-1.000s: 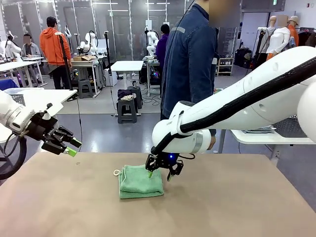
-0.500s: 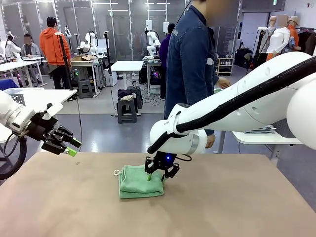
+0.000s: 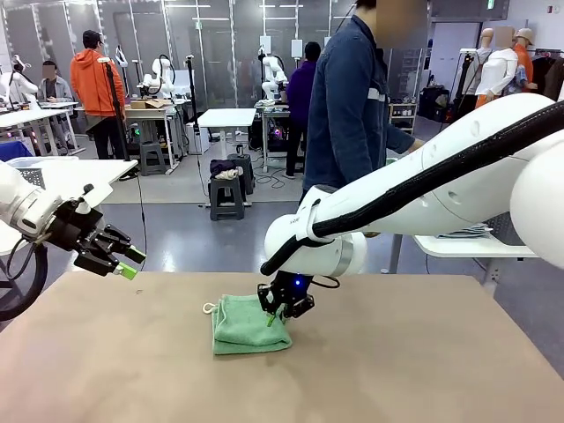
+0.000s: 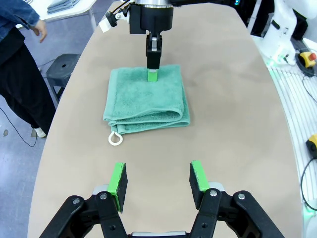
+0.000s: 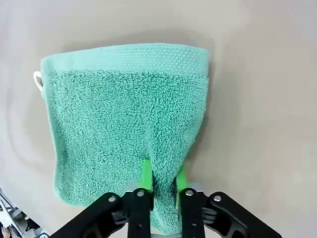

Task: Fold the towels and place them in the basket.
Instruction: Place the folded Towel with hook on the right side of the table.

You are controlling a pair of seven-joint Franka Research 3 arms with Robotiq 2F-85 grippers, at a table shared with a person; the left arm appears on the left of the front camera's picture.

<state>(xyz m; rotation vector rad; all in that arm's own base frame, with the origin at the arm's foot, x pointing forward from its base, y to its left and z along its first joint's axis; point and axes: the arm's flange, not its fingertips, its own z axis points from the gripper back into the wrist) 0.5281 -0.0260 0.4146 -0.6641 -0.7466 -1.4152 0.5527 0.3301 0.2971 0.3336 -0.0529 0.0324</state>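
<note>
In the front view the right gripper point(image 3: 280, 308) is pressing down onto the mint green towel point(image 3: 245, 326). The towel is lying folded on the worktop point(image 3: 423, 370) directly beneath the gripper, with most of the cloth spreading out to the gripper's picture-left side. The towel's white loop point(image 3: 209, 308) is sticking out at the corner farthest from that gripper. The left gripper point(image 3: 123, 262) is hanging in the air at the left, well apart from the towel, its fingers spread with nothing between them. A person point(image 3: 352, 115) is standing beyond the worktop's far edge, behind the right arm.

In the left wrist view the left gripper point(image 4: 158, 179) is holding its two green pads wide apart and empty. The mint green towel point(image 4: 143, 99) is lying straight ahead of it on the worktop point(image 4: 233, 124), with its folded edges and white loop point(image 4: 114, 139) turned toward this gripper. The right gripper point(image 4: 153, 72) is standing on the towel's far part.

In the right wrist view the right gripper point(image 5: 161, 183) is pinching a raised ridge of the mint green towel point(image 5: 124, 114) between its green pads, the jaws drawn close with only cloth between them. The rest of the towel is stretching away ahead of the fingers, flat on the worktop point(image 5: 257, 99), with the white loop point(image 5: 37, 79) at its far left corner
</note>
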